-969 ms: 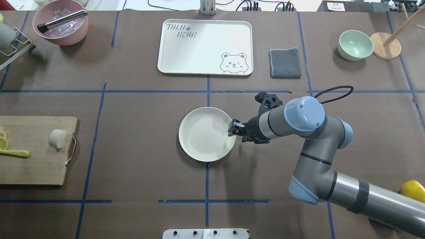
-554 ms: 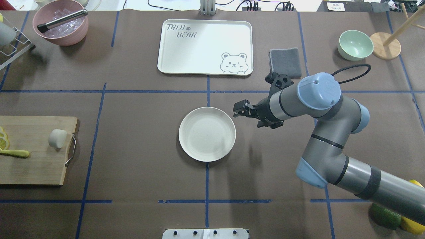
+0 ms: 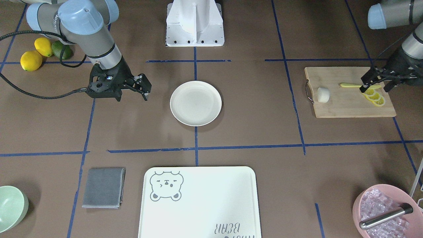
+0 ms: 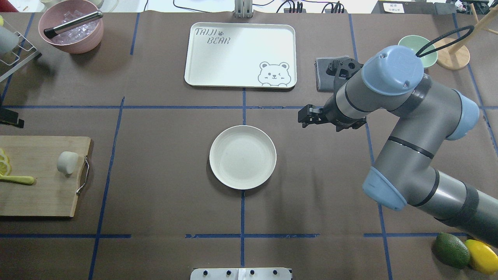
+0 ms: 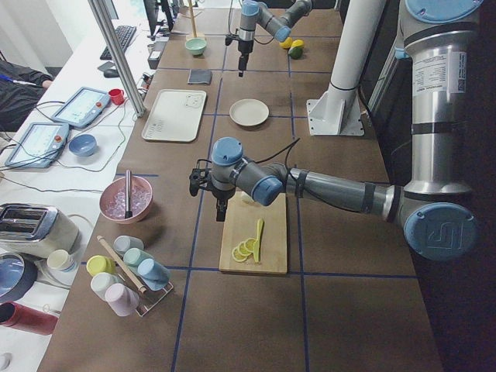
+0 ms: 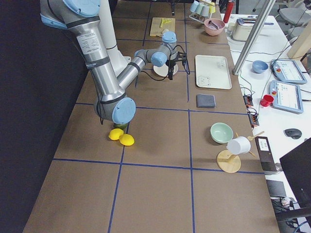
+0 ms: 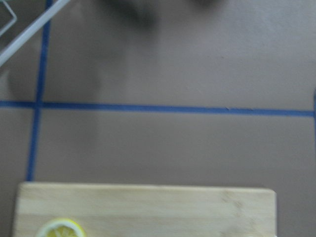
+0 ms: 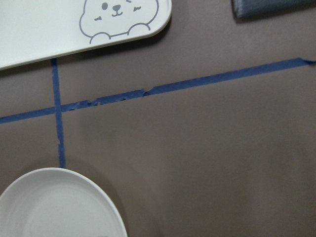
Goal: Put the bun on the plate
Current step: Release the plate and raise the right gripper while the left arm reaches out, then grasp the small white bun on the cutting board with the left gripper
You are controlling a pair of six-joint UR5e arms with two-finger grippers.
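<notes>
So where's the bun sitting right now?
In the overhead view the bun lies far left on the cutting board, right of the lemon slices, apart from the plate.

Smooth bun [image 3: 323, 94], matt plate [image 3: 195, 103], wooden board [image 3: 347, 107], grey cloth [image 3: 103, 187].

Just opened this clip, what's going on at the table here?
Neither arm holds anything. The bun sits on the cutting board on the robot's left and has not yet been picked up. The left gripper hovers at the board's other end, near the lemon slices, with its jaws open and empty. The plate lies empty mid-table. The right gripper hangs beside the plate, clear of its rim, with its jaws open.
</notes>
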